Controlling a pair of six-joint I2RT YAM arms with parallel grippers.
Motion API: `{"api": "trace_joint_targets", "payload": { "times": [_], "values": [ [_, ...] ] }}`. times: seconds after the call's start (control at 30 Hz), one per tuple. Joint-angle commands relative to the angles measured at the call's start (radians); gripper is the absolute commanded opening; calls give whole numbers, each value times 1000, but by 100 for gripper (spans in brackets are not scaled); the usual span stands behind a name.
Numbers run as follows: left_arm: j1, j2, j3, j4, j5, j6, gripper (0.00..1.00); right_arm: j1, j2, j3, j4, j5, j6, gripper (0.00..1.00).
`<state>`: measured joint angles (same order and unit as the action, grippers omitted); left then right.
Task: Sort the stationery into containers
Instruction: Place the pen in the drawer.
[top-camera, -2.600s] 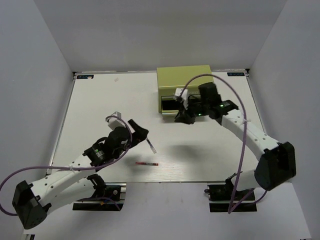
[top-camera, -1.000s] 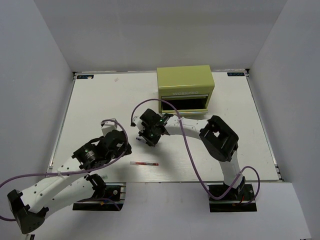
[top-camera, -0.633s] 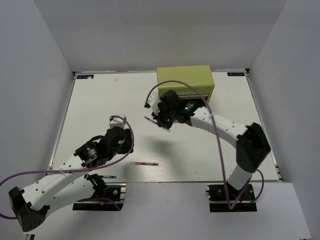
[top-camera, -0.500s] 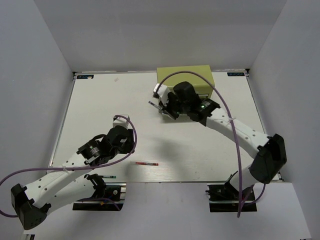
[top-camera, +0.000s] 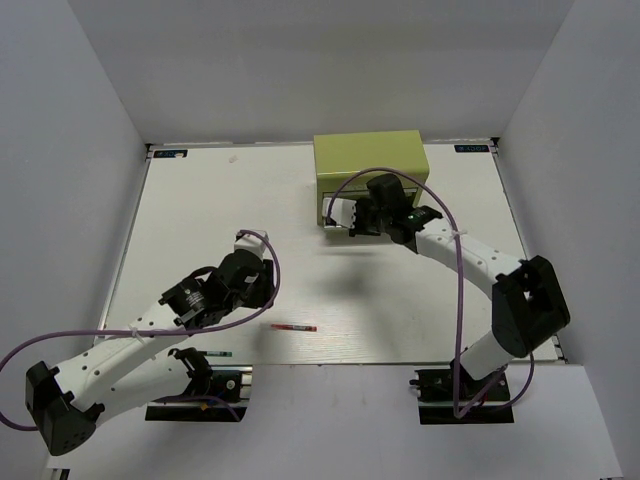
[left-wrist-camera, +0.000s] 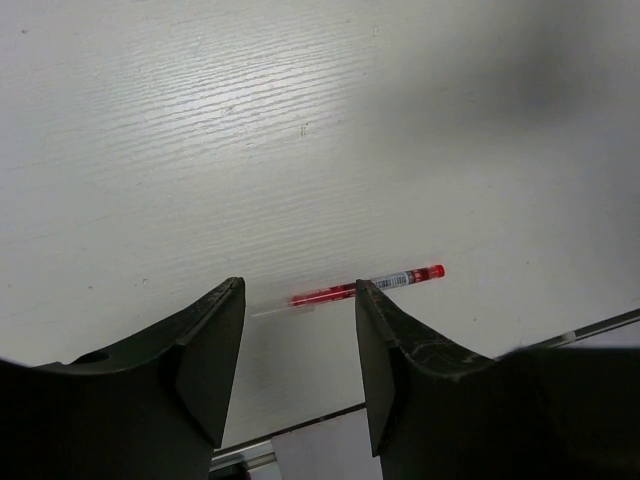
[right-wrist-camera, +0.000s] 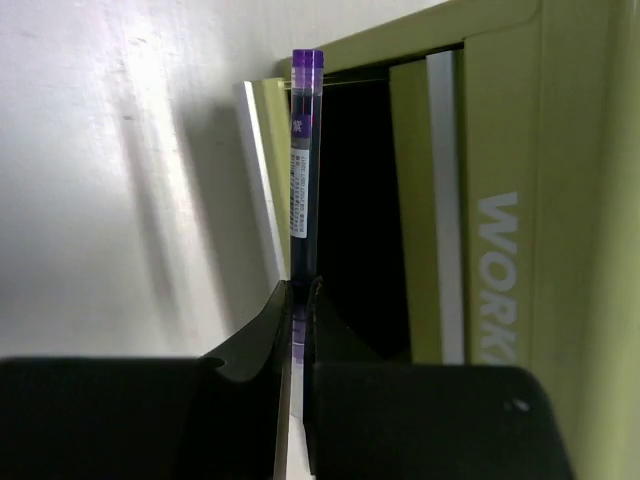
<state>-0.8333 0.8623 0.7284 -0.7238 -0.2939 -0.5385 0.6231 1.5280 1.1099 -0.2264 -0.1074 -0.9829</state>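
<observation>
Olive-green mini cabinet (top-camera: 370, 158) at the far side of the white table (top-camera: 200, 220), with one front drawer (right-wrist-camera: 350, 200) pulled open and dark inside. I cannot tell which of the drawers it is.

My right claw (top-camera: 352, 218) hangs at the drawer's left end, clamped on a thin dark pen (right-wrist-camera: 303, 170). My left claw (top-camera: 262, 275) hovers low over the near part of the table, fingers apart and empty. The red-white pen (top-camera: 293, 327) lies flat on the table near the front edge, showing in the gap between those fingers in the wrist view.

Step in hand, as I judge it: dropping the held pen into the drawer. The pen's far end lies over the drawer's pale side rim (right-wrist-camera: 262, 180), not clearly over the cavity. I should shift it toward the dark interior, lay it along the drawer's length, lower it, and part my fingers only once the whole barrel clears the rim. Otherwise it may catch and roll onto the table.

The held pen is slim and straight. It has a purple end cap and a printed label on the barrel, and I grip it near the opposite end.
</observation>
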Motion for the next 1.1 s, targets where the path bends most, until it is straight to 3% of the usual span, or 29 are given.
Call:
{"api": "trace_joint_targets", "payload": {
  "times": [0.0,0.2,0.43,0.57,0.67,1.07],
  "values": [
    [2,-6,12,27,41,11,59,-45,46,85,72,-23,-128,0],
    [2,-6,3,92,156,52,71,-82,121,162,39,-35,-200,0],
    [2,86,-17,244,376,207,73,-114,219,280,-103,-34,-231,0],
    [-13,170,34,262,444,380,75,-120,250,315,-149,-32,-223,29],
    [-13,227,60,250,496,500,76,-128,248,324,-171,-35,-209,45],
    [-13,314,80,178,613,753,74,-183,101,314,-286,-282,-77,50]
  ]
}}
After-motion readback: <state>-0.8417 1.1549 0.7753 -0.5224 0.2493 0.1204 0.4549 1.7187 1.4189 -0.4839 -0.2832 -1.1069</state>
